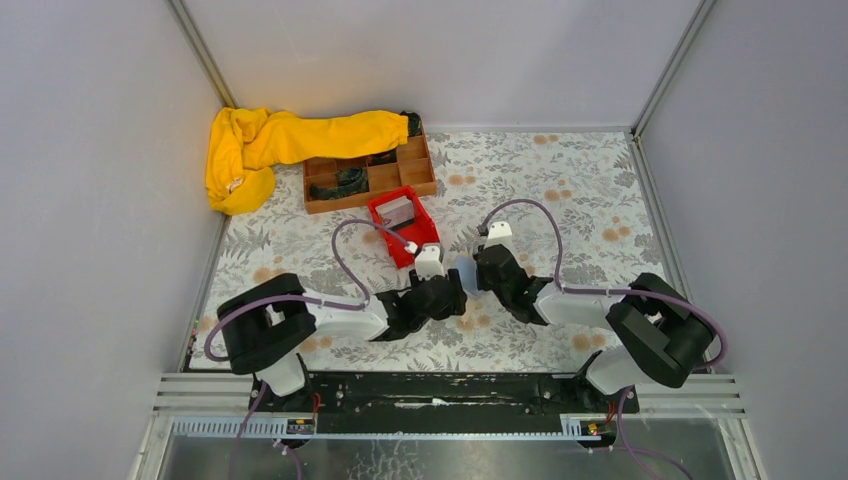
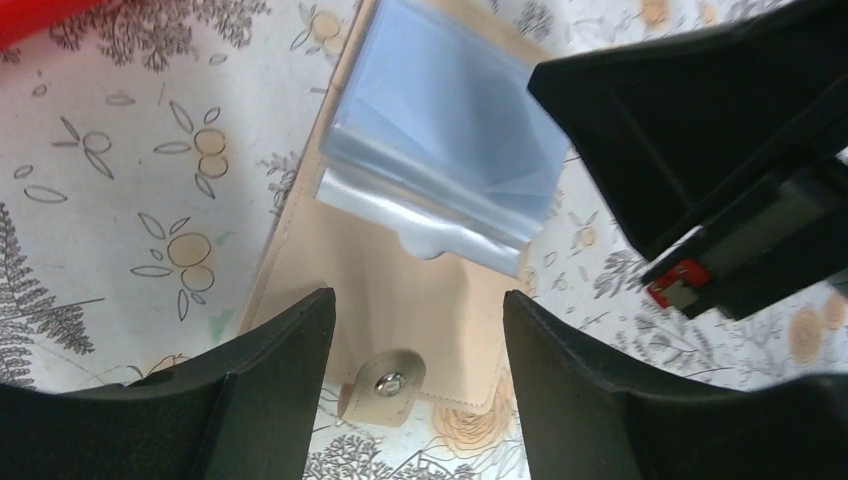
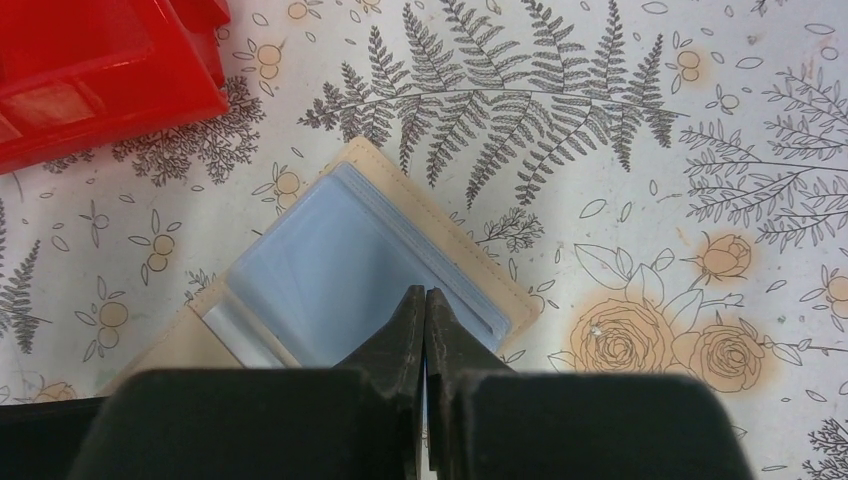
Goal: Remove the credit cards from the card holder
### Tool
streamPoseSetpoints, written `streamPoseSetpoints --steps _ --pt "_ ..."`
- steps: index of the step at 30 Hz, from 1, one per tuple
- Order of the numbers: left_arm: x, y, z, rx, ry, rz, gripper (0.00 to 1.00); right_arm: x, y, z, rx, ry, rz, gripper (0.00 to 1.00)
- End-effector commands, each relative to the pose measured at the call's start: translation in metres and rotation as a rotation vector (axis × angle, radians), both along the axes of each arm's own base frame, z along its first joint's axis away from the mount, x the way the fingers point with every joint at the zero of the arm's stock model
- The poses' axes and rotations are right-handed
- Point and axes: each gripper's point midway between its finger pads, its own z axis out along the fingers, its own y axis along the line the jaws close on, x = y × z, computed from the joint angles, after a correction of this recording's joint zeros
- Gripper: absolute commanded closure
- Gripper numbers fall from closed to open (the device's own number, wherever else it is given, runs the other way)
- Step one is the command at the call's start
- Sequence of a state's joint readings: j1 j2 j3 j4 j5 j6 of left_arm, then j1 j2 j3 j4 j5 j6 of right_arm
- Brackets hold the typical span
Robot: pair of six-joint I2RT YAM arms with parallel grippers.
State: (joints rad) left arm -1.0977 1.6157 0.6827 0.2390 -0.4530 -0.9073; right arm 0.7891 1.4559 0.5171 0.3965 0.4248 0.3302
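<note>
Judged the job partly done. Spotted a flat grey piece, likely one of the cards [image 1: 398, 210], lying in the red bin [image 1: 428, 240] just beyond the arms. Could not count more than that one there. Could not tell about any cards left inside the card holder [image 3: 345, 250] either: saw only stacked clear sleeves [image 2: 440, 130], bluish and glossy, with no print or card edge showing plainly through. Reckoned the work left to be checking each sleeve and drawing out anything inside.

Found the card holder spread open and flat on the flowered tabletop [image 3: 700, 120], between the two arms and near the red bin. Noted the tan inner side facing up, stitched along the edge, with the bundle of sleeves lying over one half and a short tan strap with a metal snap [image 2: 390, 382] at the other end, undone. Looked soft and thin, likely to slide or lift under a pull on the sleeves.

Saw the left fingers [image 2: 415, 300] spread apart, straddling the strap end of the holder from above, gripping nothing. Saw the right fingers [image 3: 427, 300] pressed tight together over the edge of the sleeves, with nothing visible between them; could not tell about a pinch on a sleeve.
</note>
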Motion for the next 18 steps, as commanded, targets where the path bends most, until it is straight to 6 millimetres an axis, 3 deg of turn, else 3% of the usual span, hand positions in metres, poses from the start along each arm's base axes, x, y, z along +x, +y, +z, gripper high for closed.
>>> streamPoseSetpoints --steps 1,7,18 --pt "-0.003 0.001 -0.016 -0.014 0.029 -0.003 0.31 0.008 0.010 0.006 0.023 0.021 -0.007 1.00" --pt "-0.018 0.024 -0.033 0.005 0.070 0.003 0.30 -0.014 0.013 -0.001 0.049 0.150 0.016 0.98" --pt "-0.019 0.069 -0.027 0.053 0.064 0.043 0.29 -0.071 0.001 -0.024 0.153 0.273 0.028 0.97"
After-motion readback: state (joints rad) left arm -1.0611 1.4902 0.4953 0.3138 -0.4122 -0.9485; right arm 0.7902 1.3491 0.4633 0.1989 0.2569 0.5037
